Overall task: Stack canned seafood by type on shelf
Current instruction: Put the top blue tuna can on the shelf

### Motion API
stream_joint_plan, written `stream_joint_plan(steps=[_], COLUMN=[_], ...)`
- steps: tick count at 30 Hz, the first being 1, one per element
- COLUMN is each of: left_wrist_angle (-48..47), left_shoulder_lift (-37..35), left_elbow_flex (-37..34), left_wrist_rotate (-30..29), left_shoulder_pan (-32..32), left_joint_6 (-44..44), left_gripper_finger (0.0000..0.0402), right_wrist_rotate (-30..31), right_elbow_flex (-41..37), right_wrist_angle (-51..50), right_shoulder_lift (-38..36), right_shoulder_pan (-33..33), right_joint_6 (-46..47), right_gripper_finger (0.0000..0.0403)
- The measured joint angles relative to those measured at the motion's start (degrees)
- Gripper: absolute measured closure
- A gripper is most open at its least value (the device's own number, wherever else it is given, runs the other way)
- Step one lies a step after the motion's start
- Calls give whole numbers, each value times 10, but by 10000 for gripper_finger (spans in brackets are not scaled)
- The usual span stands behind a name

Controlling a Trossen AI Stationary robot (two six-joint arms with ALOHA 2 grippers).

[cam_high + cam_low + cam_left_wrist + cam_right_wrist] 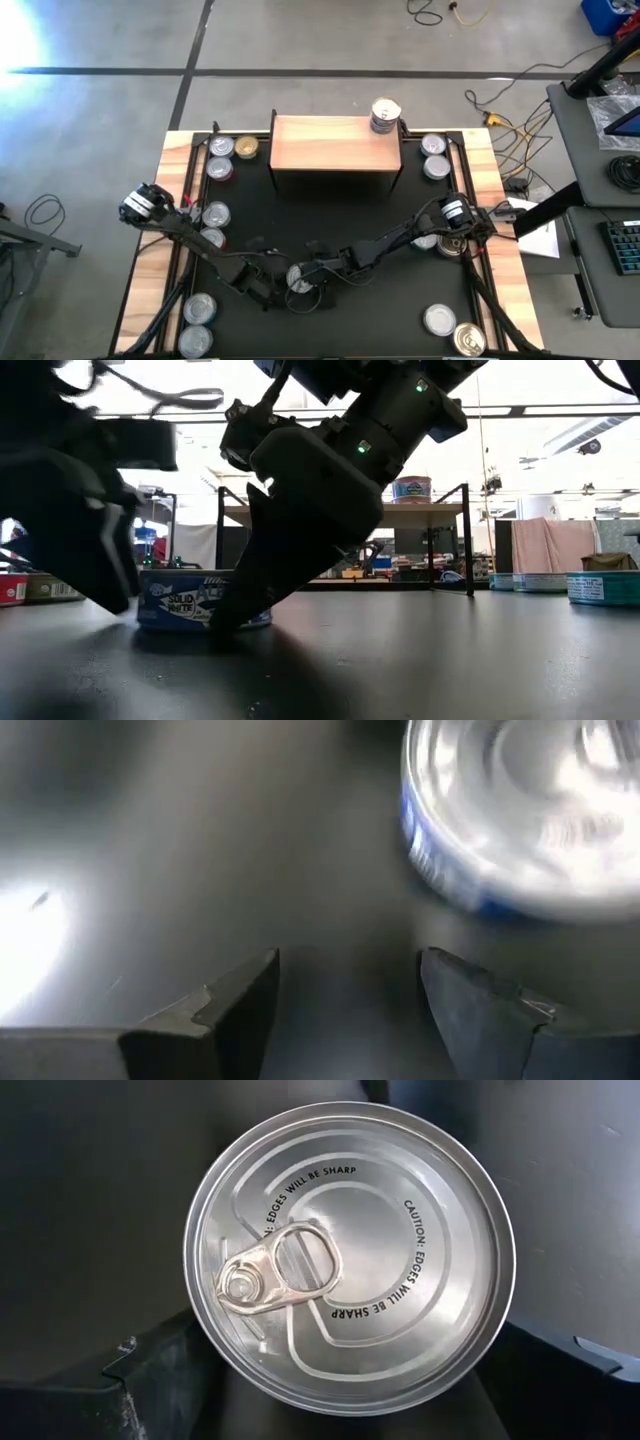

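A blue-labelled tin (299, 279) with a silver pull-tab top (350, 1260) stands on the black mat near its front middle. My right gripper (360, 1355) is open and slants down over the tin, one finger on each side of it. My left gripper (350, 1010) is open just left of the tin, close above the mat, with nothing between its fingers. The tin (520, 820) lies beside and beyond those fingers. The wood-topped shelf (335, 145) stands at the far middle. Two stacked tins sit on its far right corner. My right gripper's fingers (150, 1380) stand on either side of the tin's side wall, coming slanting down from the right. I cannot tell whether they touch it. The tin rests upright on the mat (190, 605).
More tins stand around the mat's edges: far left (221, 146), far right (435, 156), left (214, 225), near left (199, 325), near right (452, 330), and under the right arm (438, 243). The mat between the shelf and the grippers is bare.
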Motion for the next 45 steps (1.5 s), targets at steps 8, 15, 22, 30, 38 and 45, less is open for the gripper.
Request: stream_joint_plan(steps=[8, 15, 22, 30, 38, 45], left_wrist_angle=[-6, 51, 107, 151, 157, 151], left_shoulder_lift=[-22, 13, 32, 32, 35, 36], left_elbow_flex=[-2, -3, -5, -12, -1, 7], left_wrist_rotate=[-28, -20, -11, -3, 1, 2], left_shoulder_pan=[-75, -41, 4, 34, 45, 55], left_joint_6=[-4, -7, 54, 103, 123, 132], left_gripper_finger=[170, 170, 170, 170, 170, 170], right_wrist_rotate=[-17, -24, -26, -22, -15, 1], right_elbow_flex=[0, 0, 0, -2, -5, -5], right_wrist_angle=[-11, -12, -13, 6, 42, 40], right_shoulder_lift=[0, 0, 0, 1, 3, 3], right_shoulder_pan=[-4, -8, -15, -14, -10, -3], right_joint_6=[8, 0, 13, 5, 7, 51], right_gripper_finger=[19, 14, 4, 3, 2, 6])
